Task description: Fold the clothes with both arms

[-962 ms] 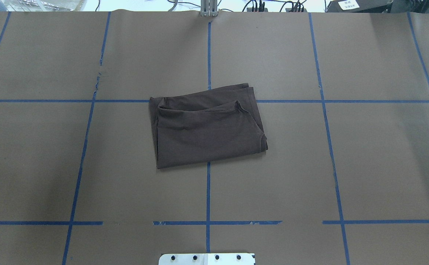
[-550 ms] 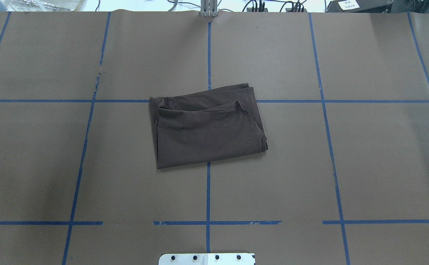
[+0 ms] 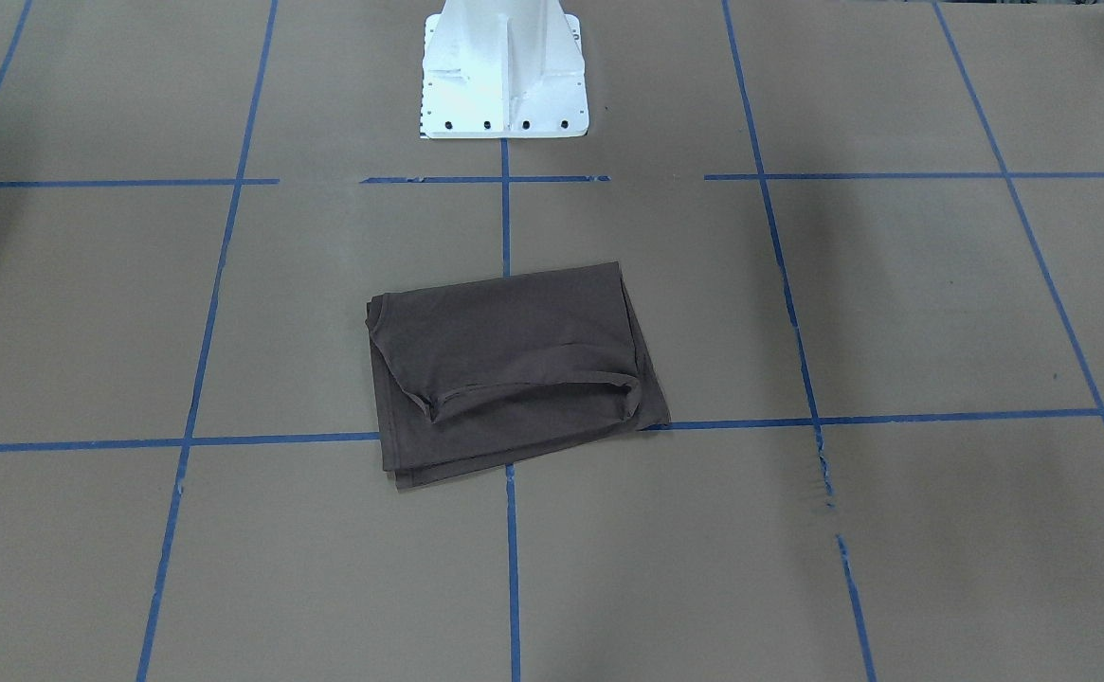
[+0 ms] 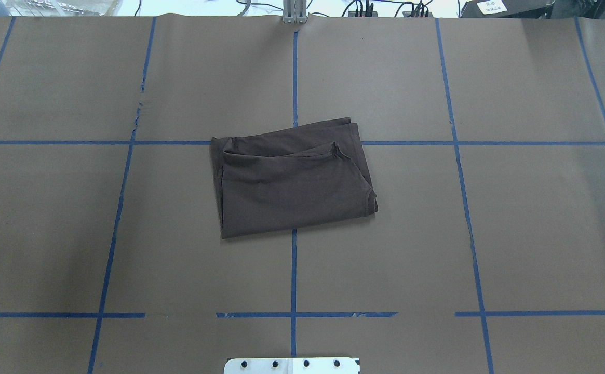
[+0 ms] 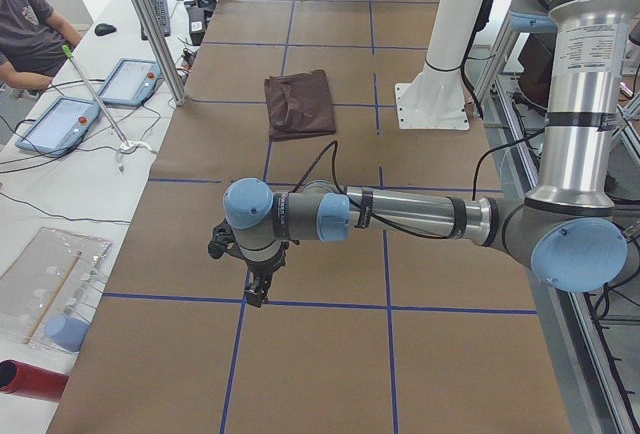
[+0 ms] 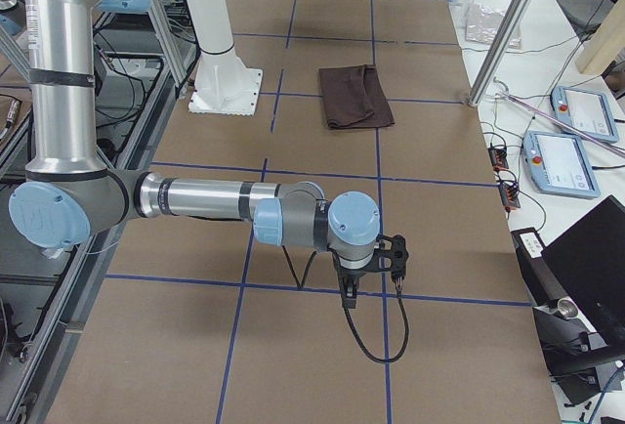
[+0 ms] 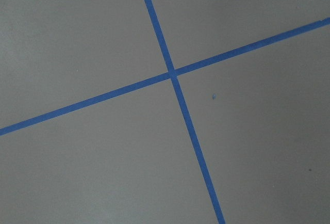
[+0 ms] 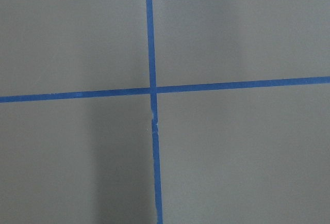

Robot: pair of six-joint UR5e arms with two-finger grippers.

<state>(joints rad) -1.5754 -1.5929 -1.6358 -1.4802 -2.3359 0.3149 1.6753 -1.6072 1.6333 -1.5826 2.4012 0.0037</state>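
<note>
The dark brown-grey T-shirt (image 4: pixel 292 182) lies folded into a small rectangle at the middle of the table, also seen in the front-facing view (image 3: pixel 514 369), the left view (image 5: pixel 298 104) and the right view (image 6: pixel 356 97). Nothing touches it. My left gripper (image 5: pixel 255 289) hangs over the table's left end, far from the shirt; I cannot tell if it is open or shut. My right gripper (image 6: pixel 350 292) hangs over the right end, also far away; I cannot tell its state. Both wrist views show only brown paper and crossing blue tape (image 7: pixel 172 74).
The white robot base (image 3: pixel 504 76) stands at the table's near edge. Brown paper with a blue tape grid (image 4: pixel 294 275) covers the table. An operator (image 5: pixel 30 24) and tablets (image 5: pixel 60 119) are at a side bench.
</note>
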